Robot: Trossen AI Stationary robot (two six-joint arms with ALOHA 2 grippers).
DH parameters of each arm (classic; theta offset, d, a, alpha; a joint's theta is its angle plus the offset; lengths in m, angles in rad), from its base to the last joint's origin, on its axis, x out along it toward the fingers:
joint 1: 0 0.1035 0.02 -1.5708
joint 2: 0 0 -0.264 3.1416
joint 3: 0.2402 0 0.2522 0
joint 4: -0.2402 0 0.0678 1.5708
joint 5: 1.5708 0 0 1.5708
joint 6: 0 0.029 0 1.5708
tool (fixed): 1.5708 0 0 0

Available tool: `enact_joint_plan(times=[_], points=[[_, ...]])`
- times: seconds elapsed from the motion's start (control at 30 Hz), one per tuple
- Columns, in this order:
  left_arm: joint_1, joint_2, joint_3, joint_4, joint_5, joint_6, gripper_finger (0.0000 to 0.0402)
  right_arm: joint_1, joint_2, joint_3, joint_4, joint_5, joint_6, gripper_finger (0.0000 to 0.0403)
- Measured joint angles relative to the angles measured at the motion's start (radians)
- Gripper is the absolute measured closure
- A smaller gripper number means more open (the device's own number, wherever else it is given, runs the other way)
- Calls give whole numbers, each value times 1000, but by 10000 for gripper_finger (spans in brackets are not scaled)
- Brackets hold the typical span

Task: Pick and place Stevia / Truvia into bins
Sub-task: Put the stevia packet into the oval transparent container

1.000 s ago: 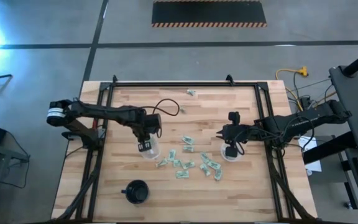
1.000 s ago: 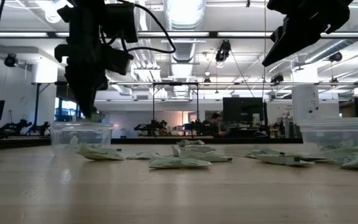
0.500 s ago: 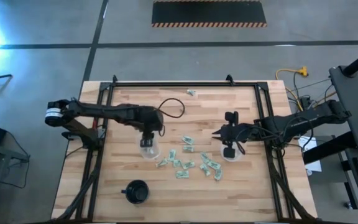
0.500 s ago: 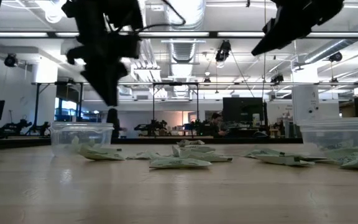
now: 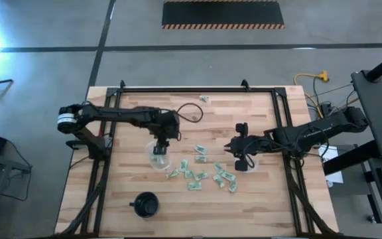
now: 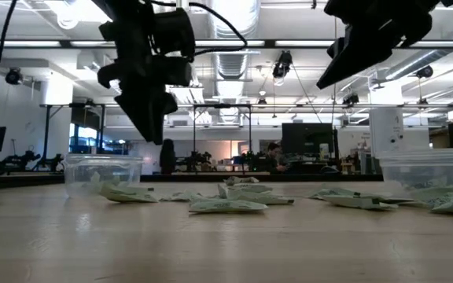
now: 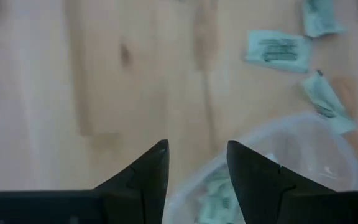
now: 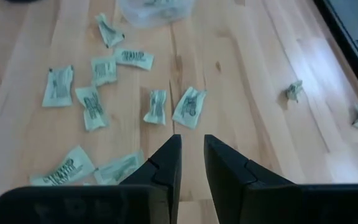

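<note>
Pale green and white Stevia packets (image 5: 201,174) lie scattered flat on the wooden table between two clear cups, the bins. The left cup (image 5: 159,160) has packets in it (image 7: 216,193). My left gripper (image 5: 159,147) hangs just above that cup's far rim (image 7: 291,124), pointing steeply down, open, nothing between its fingers. The right cup (image 6: 429,174) also has packets in it. My right gripper (image 5: 239,159) hovers at that cup's left side above the scattered packets (image 8: 157,106). Its fingers stand a narrow gap apart with only bare wood between them.
A black round cup-like object (image 5: 146,204) stands near the front edge, left of centre. One stray packet (image 5: 204,99) lies near the far edge, and a black cable loop (image 5: 190,113) hangs behind the left arm. A black frame (image 5: 197,89) runs round the tabletop.
My left gripper has come up off the left cup, shifted a little toward the table's right and far side, and rolled about its own axis. My right gripper has moved a little toward the table's left, off the right cup and toward the scattered packets.
</note>
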Motion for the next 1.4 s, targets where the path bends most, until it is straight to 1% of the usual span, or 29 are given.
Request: enact_joint_plan(times=[0.27,0.43,0.53,0.67,0.73,0.9,1.03,1.27,1.4], points=[[-141,0,35,27,3,-73,256,0,17,0,3,2,-9,344],[-222,4,35,93,-11,-147,256,0,18,0,4,2,-7,344],[-266,5,35,121,-76,-204,256,0,18,-2,5,3,-13,344],[-313,5,42,118,-165,-297,256,0,18,-10,6,8,-22,344],[-333,5,46,138,-186,-332,256,0,18,-15,11,10,-27,344],[-373,32,58,174,-188,-366,256,-2,18,-24,15,12,-29,344],[-404,111,106,142,-188,-367,256,-2,19,-29,18,12,-31,344],[-439,283,266,-103,-213,-415,256,-2,19,-31,26,12,-33,344],[-446,335,325,-134,-214,-414,256,-2,19,-33,26,12,-31,344]])
